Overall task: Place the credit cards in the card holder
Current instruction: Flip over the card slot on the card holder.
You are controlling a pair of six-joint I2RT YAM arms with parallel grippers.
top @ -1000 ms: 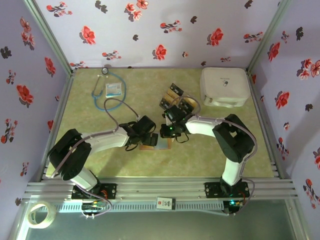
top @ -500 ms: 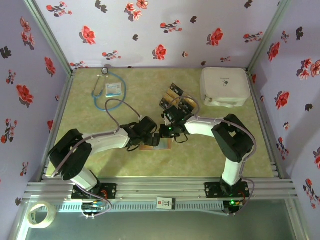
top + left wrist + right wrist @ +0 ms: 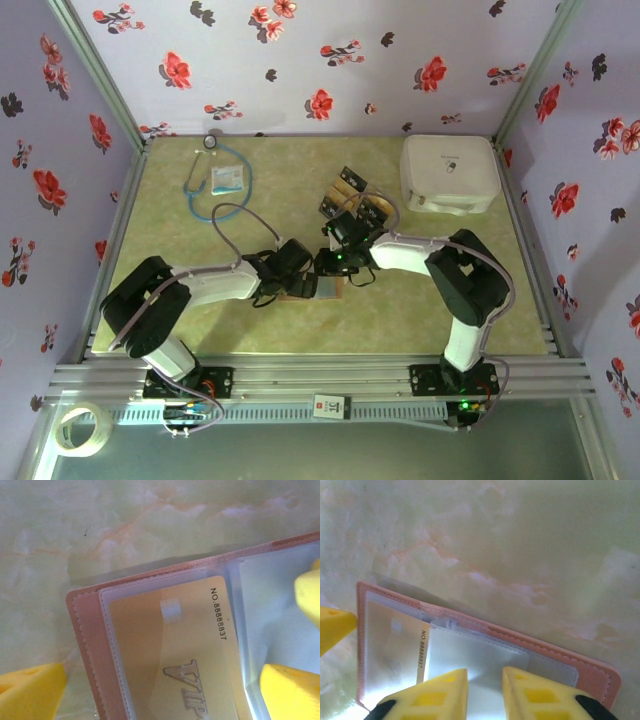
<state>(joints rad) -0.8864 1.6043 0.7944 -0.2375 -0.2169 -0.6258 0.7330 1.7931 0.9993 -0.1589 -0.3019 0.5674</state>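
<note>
One gold card [image 3: 165, 660] sits sleeved in the open card holder [image 3: 85, 630] (its neighbouring clear pocket [image 3: 485, 649] looks empty). Over the holder the left hand [image 3: 160, 692] is spread wide and the right hand [image 3: 484, 690] narrowly parted, pinching nothing. Several credit cards [image 3: 348, 196] lie just beyond the holder, unfiled.

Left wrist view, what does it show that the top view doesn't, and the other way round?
Left wrist view: the gold card close up inside a clear sleeve, its VIP lettering and number readable. Top view: loose cards farther back, a white case and a stethoscope. Both: the open holder lying flat on the table.
</note>
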